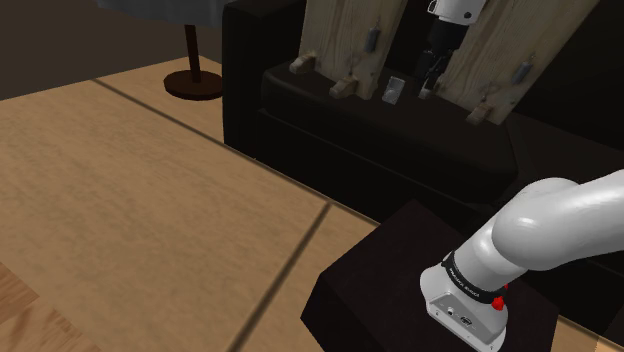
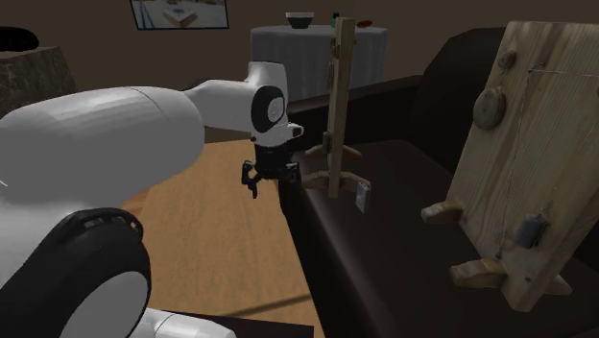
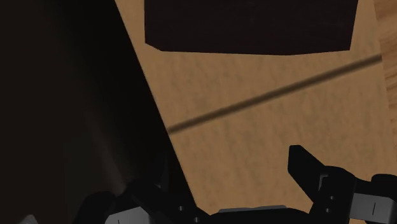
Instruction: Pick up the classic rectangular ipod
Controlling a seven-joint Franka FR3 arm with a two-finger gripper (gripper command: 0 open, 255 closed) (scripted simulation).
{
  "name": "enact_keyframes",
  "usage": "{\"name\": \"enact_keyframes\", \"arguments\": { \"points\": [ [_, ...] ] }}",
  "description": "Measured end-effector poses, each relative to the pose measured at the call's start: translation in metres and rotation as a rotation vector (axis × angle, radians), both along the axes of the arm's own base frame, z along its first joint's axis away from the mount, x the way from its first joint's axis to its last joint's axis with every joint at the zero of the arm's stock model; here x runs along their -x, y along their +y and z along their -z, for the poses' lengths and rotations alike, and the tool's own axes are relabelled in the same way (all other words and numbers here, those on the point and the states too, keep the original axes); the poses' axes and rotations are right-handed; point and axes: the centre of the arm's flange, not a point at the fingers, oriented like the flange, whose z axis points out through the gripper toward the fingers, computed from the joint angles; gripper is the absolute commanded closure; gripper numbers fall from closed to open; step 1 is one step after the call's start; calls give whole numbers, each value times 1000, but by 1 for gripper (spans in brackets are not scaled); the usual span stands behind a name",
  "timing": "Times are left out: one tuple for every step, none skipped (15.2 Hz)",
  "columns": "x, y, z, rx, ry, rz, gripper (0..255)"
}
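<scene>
ipod: the small grey rectangular ipod [image 1: 393, 90] is stood upright on the seat of the black sofa [image 1: 330, 150], in the gap between two leaning boards; untouched.
ipod, second exterior view: the ipod [image 2: 362, 198] is seen just beside the foot of the board that shows edge-on there.
boards: the pale wooden board on the shoulder view's left [image 1: 345, 40] and the pale wooden board on the shoulder view's right [image 1: 510, 50] are leaned against the sofa back, each propped on small wooden feet; small grey items are fixed to their faces.
gripper: the all-black gripper [image 1: 430, 80] is held near the ipod, on its right in the shoulder view, apart from it; it is pointed down by the seat's front edge [image 2: 270, 185].
fingers: the fingers [image 3: 305, 168] are spread apart in the wrist view, with nothing clasped between them.
below gripper: the light wooden plank floor [image 3: 254, 127] with a dark seam is seen past the fingers, the dark box stand [image 3: 248, 25] beyond it.
far side: a round table under a grey cloth [image 2: 317, 53] carries a dark bowl [image 2: 300, 18].
</scene>
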Motion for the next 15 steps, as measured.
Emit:
{"name": "enact_keyframes", "arguments": {
  "points": [
    [-8, -10, 2, 0, -3, -5, 0],
    [-11, -24, 6, 0, -5, -9, 0],
    [-18, -36, 8, 0, -7, -14, 0],
    [-24, -45, 10, 0, -9, -19, 0],
    [-33, -55, 13, 0, -11, -23, 0],
    [-39, -67, 16, 0, -13, -27, 0],
    [-44, -76, 20, 0, -15, -32, 0],
    [-47, -87, 25, -1, -17, -36, 0],
    [-57, -99, 29, -1, -19, -40, 0],
    [-64, -112, 32, -1, -21, -44, 0],
    [-71, -121, 33, -1, -23, -49, 0],
    [-75, -133, 35, -1, -25, -53, 0],
    [-80, -145, 37, -1, -27, -58, 0],
    [-88, -156, 40, -1, -29, -62, 0],
    [-94, -168, 43, -1, -31, -66, 0]
  ]
}}
